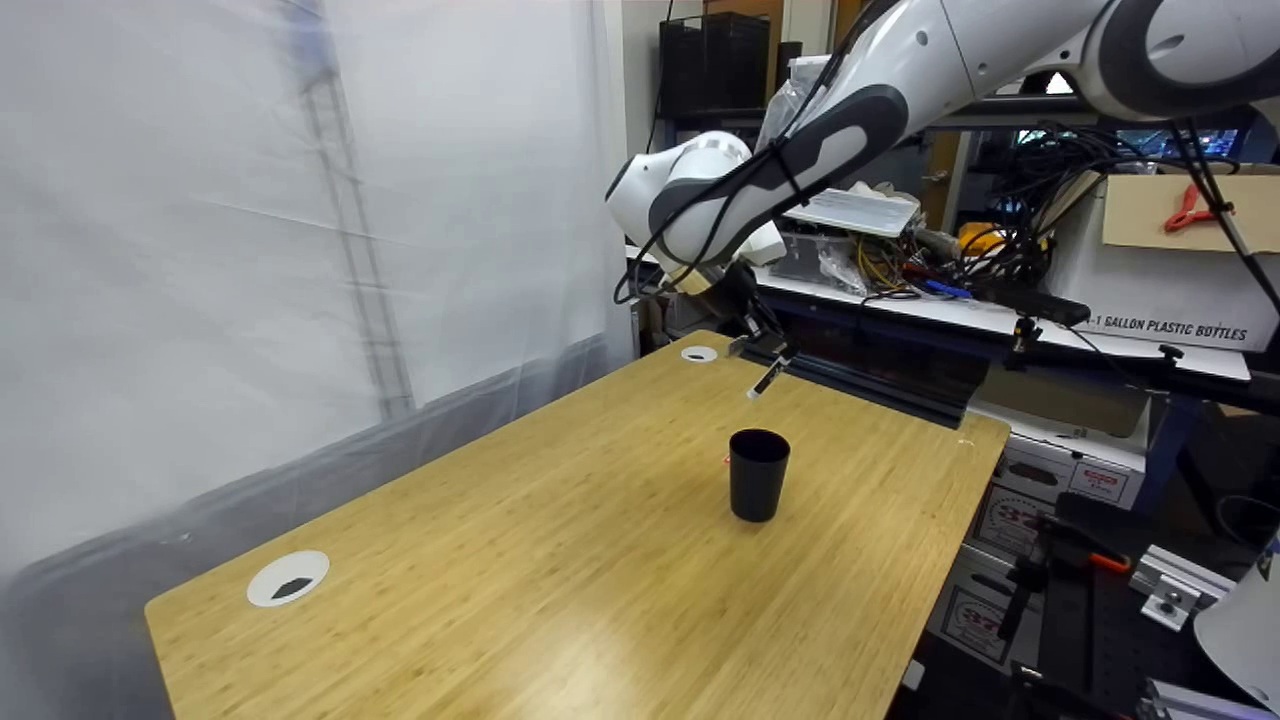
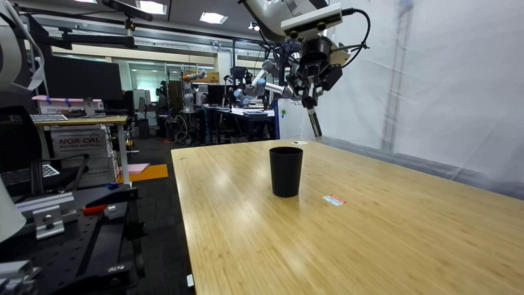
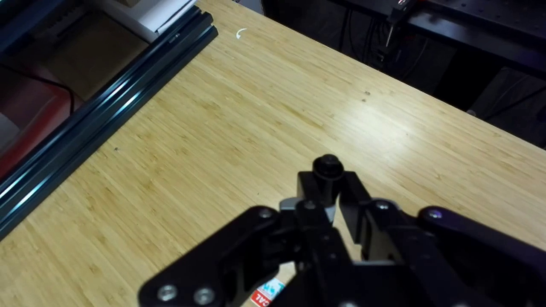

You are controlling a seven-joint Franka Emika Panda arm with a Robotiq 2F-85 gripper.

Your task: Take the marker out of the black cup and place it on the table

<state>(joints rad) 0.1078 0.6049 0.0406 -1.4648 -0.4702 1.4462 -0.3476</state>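
Pale sheeting (image 1: 480,180), a black monitor (image 2: 84,78), tangled cables (image 1: 1062,152)

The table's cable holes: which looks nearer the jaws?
The cable hole near the black rail; the other lies at the opposite end of the table.

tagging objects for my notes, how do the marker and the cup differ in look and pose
The cup stands upright on the table, while the marker is tilted in the gripper, off the table. The cup is plain black; the marker mixes black and white. The cup is wide with an open mouth; the marker is slim. Both are round-bodied and show black.
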